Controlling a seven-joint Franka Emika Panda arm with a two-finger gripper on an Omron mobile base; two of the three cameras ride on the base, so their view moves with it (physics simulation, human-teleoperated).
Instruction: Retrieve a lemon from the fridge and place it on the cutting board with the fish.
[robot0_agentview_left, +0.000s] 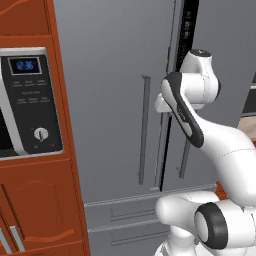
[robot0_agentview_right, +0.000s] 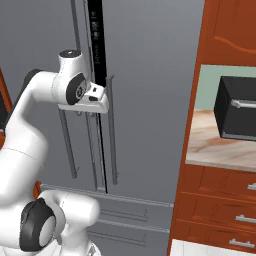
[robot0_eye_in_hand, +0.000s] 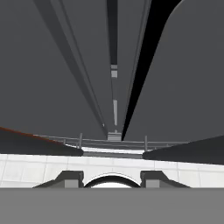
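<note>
The tall grey fridge (robot0_agentview_left: 110, 100) (robot0_agentview_right: 150, 100) stands right in front of me, and its right door is shut, beside a narrow black strip (robot0_agentview_left: 187, 30). My hand (robot0_agentview_right: 97, 97) is up against the long bar handles at that strip, about halfway up the doors. In the hand view my gripper (robot0_eye_in_hand: 111, 177) points down along the door faces (robot0_eye_in_hand: 52, 65). Its fingertips (robot0_eye_in_hand: 70, 177) stand apart with nothing between them, and the floor shows below. The lemon is hidden inside the fridge. The cutting board and the fish are out of view.
A black-and-silver microwave (robot0_agentview_left: 27, 100) sits in orange-brown cabinets (robot0_agentview_left: 40, 200) left of the fridge. To the right, a black toaster oven (robot0_agentview_right: 237, 107) stands on a beige counter (robot0_agentview_right: 215, 145) above drawers (robot0_agentview_right: 220, 210). Fridge drawers (robot0_agentview_left: 125, 215) run below the doors.
</note>
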